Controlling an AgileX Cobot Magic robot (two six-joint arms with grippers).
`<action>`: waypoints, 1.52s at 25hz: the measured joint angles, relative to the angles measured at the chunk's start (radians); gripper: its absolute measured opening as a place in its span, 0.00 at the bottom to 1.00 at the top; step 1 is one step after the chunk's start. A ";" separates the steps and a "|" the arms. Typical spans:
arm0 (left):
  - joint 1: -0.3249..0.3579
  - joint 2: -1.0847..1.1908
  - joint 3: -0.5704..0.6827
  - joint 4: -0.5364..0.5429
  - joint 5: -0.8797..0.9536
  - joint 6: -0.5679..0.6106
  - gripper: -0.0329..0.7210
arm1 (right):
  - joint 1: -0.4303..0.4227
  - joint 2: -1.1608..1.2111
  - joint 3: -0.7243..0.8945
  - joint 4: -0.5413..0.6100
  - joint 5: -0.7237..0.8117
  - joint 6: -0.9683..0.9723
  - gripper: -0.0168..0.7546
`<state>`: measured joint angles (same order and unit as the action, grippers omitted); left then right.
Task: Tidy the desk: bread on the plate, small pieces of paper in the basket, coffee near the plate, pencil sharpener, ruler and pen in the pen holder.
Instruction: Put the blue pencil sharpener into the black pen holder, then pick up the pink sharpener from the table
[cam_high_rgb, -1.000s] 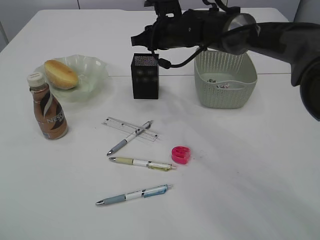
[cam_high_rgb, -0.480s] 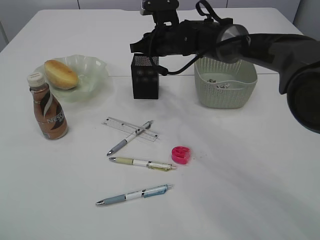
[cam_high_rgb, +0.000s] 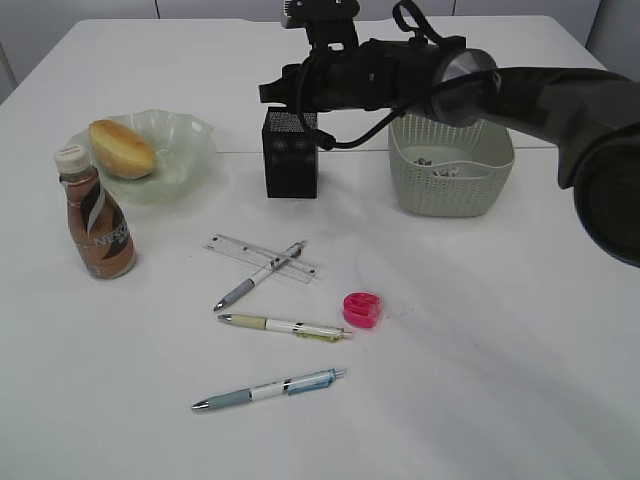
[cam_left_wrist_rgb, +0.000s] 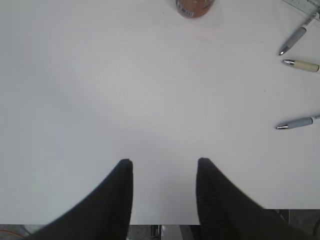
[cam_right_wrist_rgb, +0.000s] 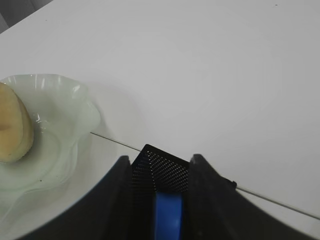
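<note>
Right gripper (cam_right_wrist_rgb: 156, 165) above pen holder (cam_high_rgb: 291, 153) (blue object between jaws)

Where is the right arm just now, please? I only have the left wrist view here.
Observer: The right gripper hangs directly above the pen holder.
Operator: Is anything between its fingers?
Observer: Yes, a blue object sits between them, over the holder's opening; I cannot tell whether it is gripped.
Operator: Has the bread been placed?
Observer: The bread lies on the plate.
</note>
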<state>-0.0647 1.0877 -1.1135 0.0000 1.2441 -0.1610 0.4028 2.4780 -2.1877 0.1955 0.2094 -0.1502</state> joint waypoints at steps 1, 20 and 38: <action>0.000 0.000 0.000 0.000 0.000 0.000 0.45 | 0.000 0.000 0.000 0.000 0.000 0.000 0.41; 0.000 0.000 0.000 0.000 0.000 0.000 0.45 | 0.000 -0.108 -0.058 0.006 0.381 0.000 0.46; 0.000 0.000 0.000 -0.017 0.002 0.000 0.45 | 0.000 -0.202 -0.221 -0.104 1.039 0.173 0.45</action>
<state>-0.0647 1.0877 -1.1135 -0.0170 1.2458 -0.1610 0.4028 2.2757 -2.4082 0.0916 1.2488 0.0226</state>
